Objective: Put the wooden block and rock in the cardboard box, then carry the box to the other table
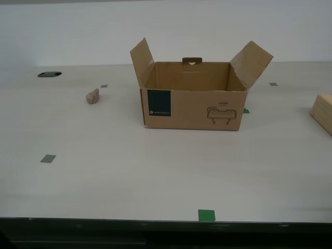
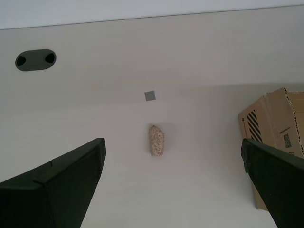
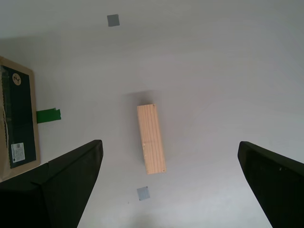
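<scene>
Cardboard box point(image 1: 193, 101): mid-table, flaps upright, mouth clear for drop-in; looks empty.
Rock point(image 2: 156, 140): on table toward the exterior view's left, apart from box.
Wooden block point(image 3: 151, 138): lying flat near the exterior view's right edge.
My second gripper point(image 2: 173, 183): jaws wide, above rock, empty.
My first gripper point(image 3: 170, 183): jaws wide, above block, empty.
Judgement: both staged for descent; nothing loaded yet.

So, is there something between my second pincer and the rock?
Nothing visible. My second pincer hangs open above the rock, with only bare table between. The cardboard box stands off to the side.
</scene>
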Controlling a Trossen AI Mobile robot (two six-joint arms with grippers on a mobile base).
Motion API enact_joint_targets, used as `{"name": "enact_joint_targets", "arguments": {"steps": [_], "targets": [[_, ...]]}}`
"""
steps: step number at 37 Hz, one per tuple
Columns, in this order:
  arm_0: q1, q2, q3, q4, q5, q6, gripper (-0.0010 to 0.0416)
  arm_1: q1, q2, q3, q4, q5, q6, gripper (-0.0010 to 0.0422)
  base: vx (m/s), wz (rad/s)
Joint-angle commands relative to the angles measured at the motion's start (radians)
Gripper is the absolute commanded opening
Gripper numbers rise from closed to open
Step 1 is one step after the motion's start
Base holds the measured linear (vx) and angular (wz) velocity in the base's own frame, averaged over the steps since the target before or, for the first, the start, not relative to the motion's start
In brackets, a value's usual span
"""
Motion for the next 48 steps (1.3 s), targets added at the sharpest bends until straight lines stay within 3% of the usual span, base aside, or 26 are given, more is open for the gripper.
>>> {"name": "enact_joint_targets", "arguments": {"steps": [1, 11, 17, 48], "targets": [[0.0, 0.0, 0.001, 0.0, -0.003, 0.001, 0.0395, 0.0, 0.0, 0.001, 0.0, 0.0, 0.0, 0.0391, 0.0, 0.0], [0.0, 0.0, 0.001, 0.0, -0.038, 0.008, 0.0395, 0.0, 0.0, 0.001, 0.0, 0.0, 0.0, 0.0391, 0.0, 0.0], [0.001, 0.0, 0.001, -0.008, -0.038, 0.027, 0.0393, 0.0, 0.0, 0.001, 0.001, 0.0, 0.0, 0.0391, 0.0, 0.0], [0.001, 0.0, 0.001, 0.029, -0.037, 0.027, 0.039, 0.0, 0.0, 0.001, 0.001, 0.0, 0.0, 0.0391, 0.0, 0.0]]}}
